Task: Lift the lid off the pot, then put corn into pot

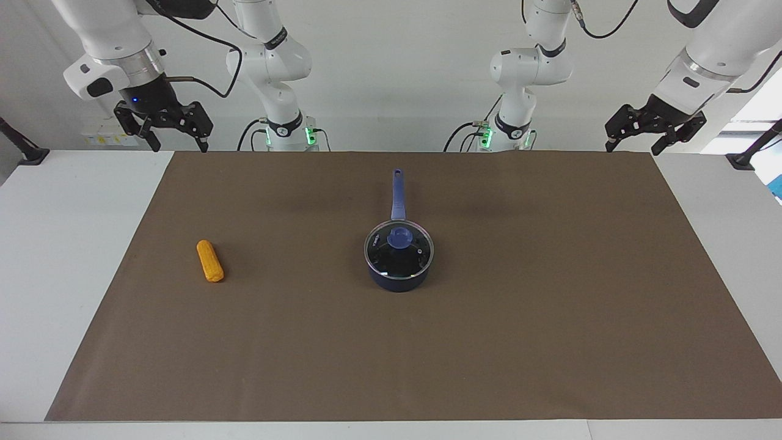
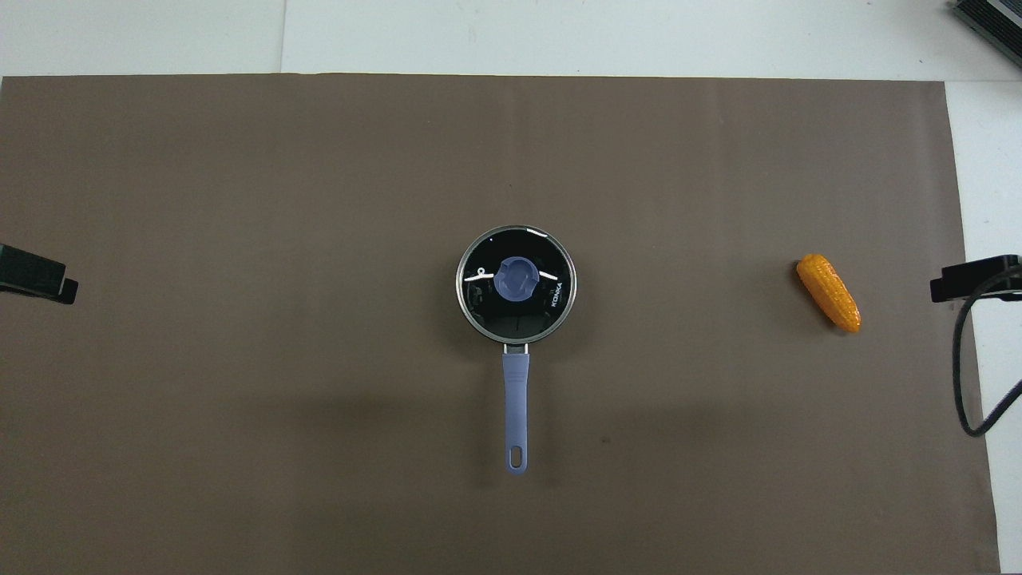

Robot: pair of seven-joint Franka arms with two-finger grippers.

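The pot [image 1: 397, 282] stands in the middle of the brown mat, its long blue handle [image 2: 516, 399] pointing toward the robots. The glass lid [image 1: 382, 252] with its blue knob [image 2: 517, 279] sits on the pot and covers it. The corn [image 1: 210, 261] lies flat on the mat toward the right arm's end of the table, also seen from overhead as corn [image 2: 829, 292]. My right gripper [image 1: 179, 145] hangs open and empty over the mat's right edge. At the other end my left gripper [image 1: 633, 148] waits the same way, open and empty.
The brown mat [image 1: 489, 342] covers most of the white table [image 1: 67, 256]. A black cable [image 2: 962, 375] loops by the right gripper [image 2: 970, 278]. The left gripper [image 2: 44, 279] shows at the view's edge. Black clamps [image 1: 27, 153] sit at the table's corners.
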